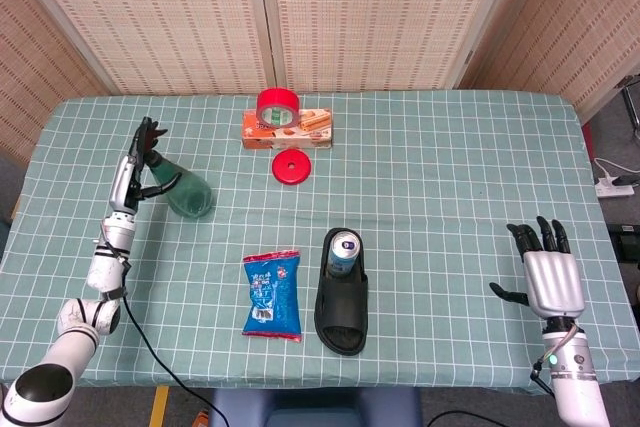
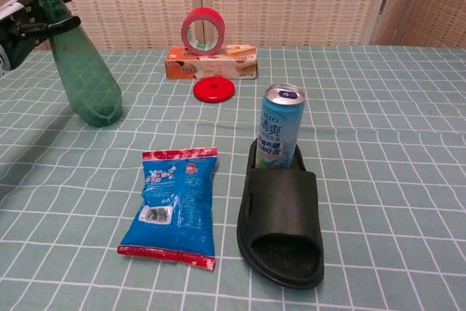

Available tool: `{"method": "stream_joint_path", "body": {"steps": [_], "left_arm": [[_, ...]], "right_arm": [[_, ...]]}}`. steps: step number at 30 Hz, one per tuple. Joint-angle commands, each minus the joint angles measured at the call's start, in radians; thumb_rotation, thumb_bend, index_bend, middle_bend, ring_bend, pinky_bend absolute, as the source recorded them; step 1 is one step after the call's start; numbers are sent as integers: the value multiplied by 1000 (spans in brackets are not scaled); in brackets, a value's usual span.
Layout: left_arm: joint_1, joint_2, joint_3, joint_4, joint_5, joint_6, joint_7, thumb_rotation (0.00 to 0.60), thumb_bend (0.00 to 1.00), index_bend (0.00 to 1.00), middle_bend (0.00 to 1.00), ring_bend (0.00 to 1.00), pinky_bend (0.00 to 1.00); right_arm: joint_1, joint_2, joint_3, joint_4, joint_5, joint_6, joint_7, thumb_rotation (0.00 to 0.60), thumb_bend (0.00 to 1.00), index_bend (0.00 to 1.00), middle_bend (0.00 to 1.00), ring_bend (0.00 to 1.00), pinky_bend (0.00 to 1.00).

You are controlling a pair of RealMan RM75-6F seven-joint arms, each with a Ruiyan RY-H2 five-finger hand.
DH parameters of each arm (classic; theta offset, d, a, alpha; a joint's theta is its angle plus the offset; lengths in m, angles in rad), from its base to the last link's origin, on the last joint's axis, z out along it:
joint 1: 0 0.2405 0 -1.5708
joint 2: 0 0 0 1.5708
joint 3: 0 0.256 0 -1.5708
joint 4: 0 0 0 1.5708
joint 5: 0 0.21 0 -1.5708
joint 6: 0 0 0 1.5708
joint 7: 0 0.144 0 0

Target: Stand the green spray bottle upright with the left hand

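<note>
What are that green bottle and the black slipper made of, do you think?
The green spray bottle looks like translucent plastic: the checked cloth shows faintly through its glossy wall, and it has a dark trigger top. The black slipper seems to be matte foam or rubber, since its moulded surface shows no shine, though which of the two I cannot tell.

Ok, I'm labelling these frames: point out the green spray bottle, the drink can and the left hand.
green spray bottle (image 2: 87,85), chest view, on its body.
drink can (image 2: 282,129), chest view, on its label.
left hand (image 1: 131,175), head view, on its back.
</note>
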Motion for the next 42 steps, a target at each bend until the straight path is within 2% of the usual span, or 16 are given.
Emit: {"method": "stream_joint_path", "body": {"steps": [1, 12, 19, 22, 26, 28, 32, 33, 35, 39, 42], "left_arm": [[6, 3, 7, 0, 5, 5, 4, 600, 146, 0, 0, 2, 58], [35, 53, 40, -9, 25, -7, 17, 600, 128, 0, 0, 0, 53], [81, 123, 67, -32, 49, 47, 26, 600, 150, 0, 0, 0, 54], [115, 166, 80, -71, 58, 82, 56, 600, 146, 0, 0, 0, 55], [169, 249, 102, -175, 69, 115, 130, 600, 168, 0, 0, 0, 54], [183, 295, 109, -238, 69, 112, 233, 600, 256, 0, 0, 0, 56], [182, 422, 144, -390, 62, -4, 641, 600, 360, 0, 9, 21, 50], [181, 473, 148, -471, 48, -39, 794, 600, 370, 0, 24, 35, 39], [193, 543, 135, -608, 1, -56, 1022, 600, 376, 4, 32, 31, 21], [244, 662, 96, -920, -177, -24, 1546, 600, 387, 14, 22, 19, 9], [267, 736, 100, -1125, -281, 25, 1847, 600, 385, 30, 23, 18, 13]], "right_arm": [[1, 2, -1, 1, -2, -4, 8, 600, 36, 166, 184, 0, 38], [0, 4, -6, 26, -47, -8, 91, 600, 30, 176, 192, 0, 38], [-4, 6, -11, 54, -99, -9, 183, 600, 29, 176, 193, 0, 39], [-6, 9, -13, 70, -121, -12, 236, 600, 30, 174, 198, 0, 39], [-8, 11, -14, 85, -134, -13, 268, 600, 29, 171, 201, 0, 46], [-8, 11, -15, 89, -135, -15, 270, 600, 29, 170, 201, 0, 51], [-8, 15, -15, 91, -148, -20, 306, 600, 29, 174, 201, 0, 53], [-6, 16, -16, 94, -156, -24, 319, 600, 29, 174, 201, 0, 53], [-4, 18, -18, 97, -161, -30, 327, 600, 29, 175, 202, 0, 53], [-4, 20, -17, 97, -160, -34, 329, 600, 28, 175, 201, 0, 53], [-5, 24, -17, 97, -158, -37, 334, 600, 29, 175, 201, 0, 53]]}}
